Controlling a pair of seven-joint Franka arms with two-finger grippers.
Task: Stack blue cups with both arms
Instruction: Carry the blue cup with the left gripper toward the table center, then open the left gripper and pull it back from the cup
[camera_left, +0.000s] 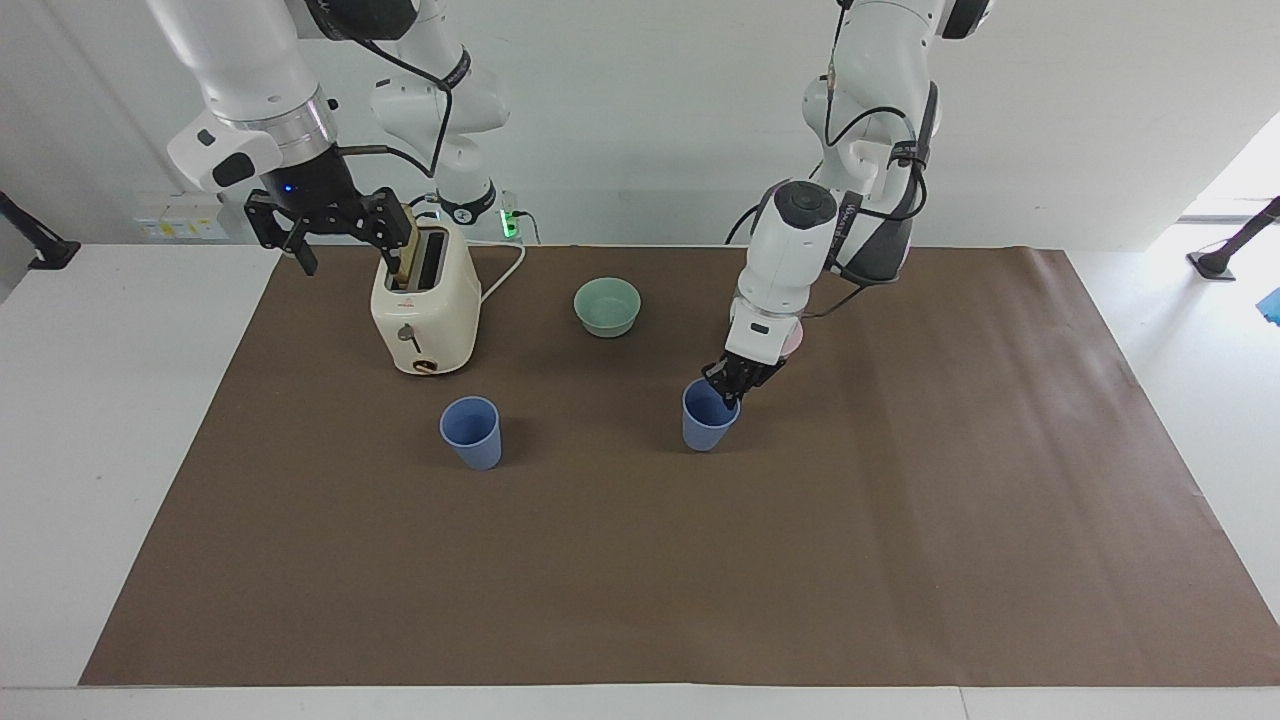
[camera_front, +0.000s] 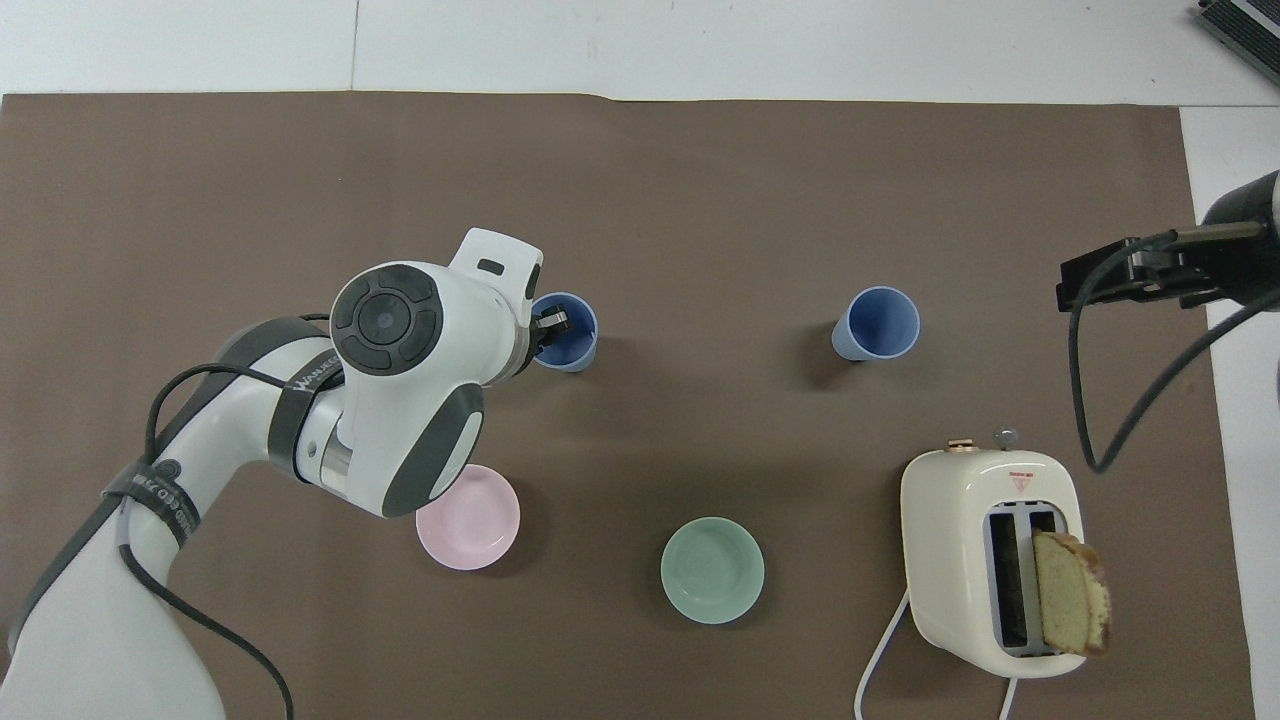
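Note:
One blue cup stands upright on the brown mat, in front of the toaster. My left gripper is shut on the rim of a second blue cup, which hangs nearly upright at or just above the mat, near the middle of the table. Whether its base touches the mat I cannot tell. The left arm's wrist hides part of that cup from above. My right gripper waits open and empty in the air beside the toaster's top, at the right arm's end.
A cream toaster with a bread slice in one slot stands close to the robots. A mint-green bowl and a pink bowl sit near the robots, the pink one partly under the left arm.

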